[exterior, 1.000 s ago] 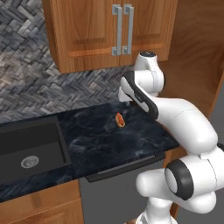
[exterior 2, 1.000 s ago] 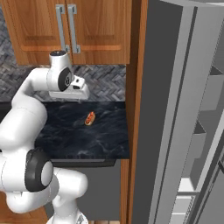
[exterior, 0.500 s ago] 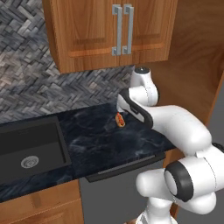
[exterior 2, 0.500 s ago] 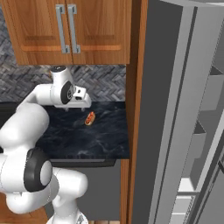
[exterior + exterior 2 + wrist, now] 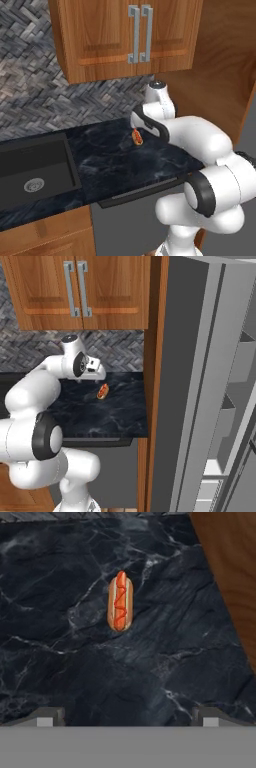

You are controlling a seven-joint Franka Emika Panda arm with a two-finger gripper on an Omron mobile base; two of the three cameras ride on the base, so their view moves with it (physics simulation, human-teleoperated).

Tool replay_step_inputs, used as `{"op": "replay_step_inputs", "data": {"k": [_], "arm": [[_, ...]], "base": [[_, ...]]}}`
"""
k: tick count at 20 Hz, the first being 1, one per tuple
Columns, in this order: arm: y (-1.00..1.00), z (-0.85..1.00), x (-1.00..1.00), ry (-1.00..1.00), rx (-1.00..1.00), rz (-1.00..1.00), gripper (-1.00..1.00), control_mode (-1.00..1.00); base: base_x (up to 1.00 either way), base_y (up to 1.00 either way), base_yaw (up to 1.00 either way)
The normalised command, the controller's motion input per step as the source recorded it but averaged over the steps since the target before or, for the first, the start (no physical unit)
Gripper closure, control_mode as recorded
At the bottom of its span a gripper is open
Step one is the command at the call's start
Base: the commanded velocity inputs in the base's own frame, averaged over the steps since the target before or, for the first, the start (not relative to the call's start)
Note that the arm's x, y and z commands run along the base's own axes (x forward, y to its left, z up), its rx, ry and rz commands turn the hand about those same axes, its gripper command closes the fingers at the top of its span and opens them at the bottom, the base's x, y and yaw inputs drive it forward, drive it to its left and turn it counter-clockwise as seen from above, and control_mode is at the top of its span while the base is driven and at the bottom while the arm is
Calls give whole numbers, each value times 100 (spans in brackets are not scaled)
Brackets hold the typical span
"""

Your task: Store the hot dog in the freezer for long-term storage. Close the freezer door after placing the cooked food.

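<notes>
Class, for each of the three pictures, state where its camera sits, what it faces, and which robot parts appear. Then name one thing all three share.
Left base view: behind the arm's left, facing counter and sink; arm at right.
Right base view: behind its right, facing counter and open freezer; arm at left.
Hand view: on the hand, looking down at the counter; open fingertips below.
Shared: the hot dog.

Black marble counter [image 5: 115,165]: hot dog [image 5: 136,137] lying between the sink and its right end, beneath the white arm [image 5: 192,137]; dark sink [image 5: 32,172] at left; wooden cabinet [image 5: 127,35] above.
</notes>
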Motion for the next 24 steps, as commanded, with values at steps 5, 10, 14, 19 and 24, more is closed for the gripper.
{"op": "replay_step_inputs", "data": {"k": [5, 10, 14, 19, 24], "arm": [[3, 0, 47, 1, 1, -6, -100, -100], [0, -7, 32, 2, 6, -1, -100, -100], [0, -19, 34, 1, 7, 0, -100, -100], [0, -15, 24, 0, 0, 0, -100, -100], [0, -28, 19, 0, 0, 0, -100, -100]], "base": [[0, 0, 0], [0, 0, 0], [0, 0, 0], [0, 0, 0], [0, 0, 0]]}}
